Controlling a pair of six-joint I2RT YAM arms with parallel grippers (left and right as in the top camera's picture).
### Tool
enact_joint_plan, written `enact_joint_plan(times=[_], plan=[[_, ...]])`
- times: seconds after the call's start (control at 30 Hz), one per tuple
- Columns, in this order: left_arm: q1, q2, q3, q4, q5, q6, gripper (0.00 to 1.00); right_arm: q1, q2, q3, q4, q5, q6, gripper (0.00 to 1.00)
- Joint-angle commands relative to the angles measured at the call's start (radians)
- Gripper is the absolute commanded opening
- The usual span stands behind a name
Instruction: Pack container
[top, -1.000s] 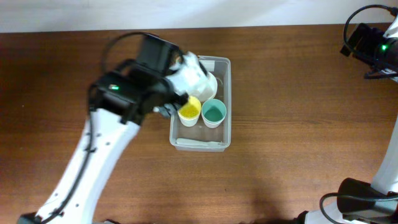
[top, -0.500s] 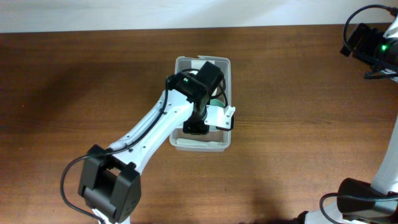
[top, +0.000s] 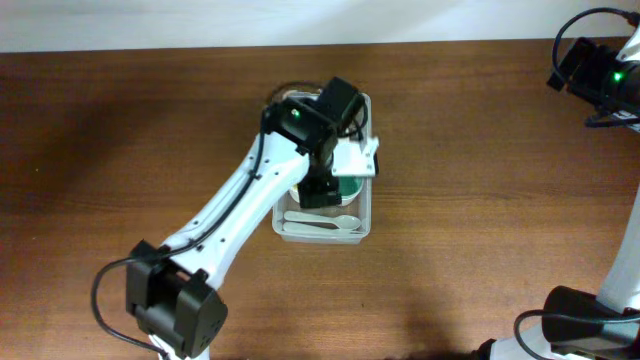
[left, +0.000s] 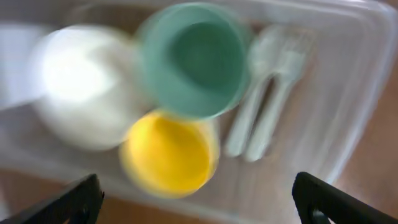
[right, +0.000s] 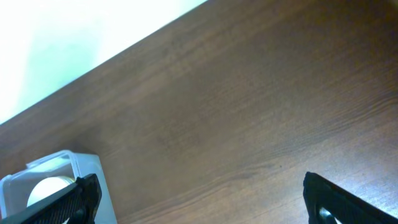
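The clear container (top: 366, 214) stands mid-table, largely covered by my left arm. In the blurred left wrist view the container (left: 348, 81) holds a green cup (left: 193, 59), a yellow cup (left: 168, 152), a white bowl (left: 84, 84) and pale cutlery (left: 267, 93). My left gripper (left: 199, 202) hangs open above the bin's side by the yellow cup, holding nothing. From overhead, the left gripper (top: 315, 188) is over the bin, with the green cup (top: 348, 187) and cutlery (top: 325, 220) showing beside it. My right gripper (right: 202, 199) stands open over bare wood, far from the container (right: 62, 165).
The brown wooden table (top: 480, 180) runs all round the bin, with a pale wall behind its far edge. My right arm (top: 600, 75) is parked at the far right corner. My left arm's base (top: 165, 310) sits at the near edge.
The left arm swung over the container with a white spoon in its jaws. Its jaws have since opened, and the spoon lies in the bin. The right arm has not moved.
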Motion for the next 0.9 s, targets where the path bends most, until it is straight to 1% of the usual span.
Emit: enact_joint_plan(times=[0.0,0.17,0.2,0.3,0.4,0.5,0.63,0.87], plan=[[0.066,-0.130,0.124,-0.013,-0.148,-0.281,0.99,-0.003,-0.004,0.002,0.003,0.005,-0.003,0.99],[0.283,-0.254,0.182,-0.011,-0.147,-0.570,1.00,-0.003,-0.004,0.002,0.003,0.005,-0.003,0.99],[0.372,-0.293,0.182,-0.014,-0.146,-0.660,1.00,-0.003,-0.004,0.002,0.003,0.005,-0.003,0.99],[0.554,-0.352,0.182,-0.031,-0.134,-0.797,1.00,-0.003,-0.004,0.002,0.003,0.005,-0.003,1.00],[0.639,-0.365,0.182,-0.040,-0.100,-0.813,0.99,-0.003,-0.004,0.002,0.003,0.005,-0.003,0.99],[0.670,-0.364,0.182,-0.045,-0.101,-0.813,0.99,-0.003,-0.004,0.002,0.003,0.005,-0.003,0.99],[0.674,-0.364,0.182,-0.030,-0.101,-0.813,1.00,-0.003,-0.004,0.002,0.003,0.005,-0.003,0.99],[0.674,-0.364,0.182,-0.071,-0.101,-0.813,1.00,-0.002,0.005,0.002,0.003,0.005,-0.003,0.99]])
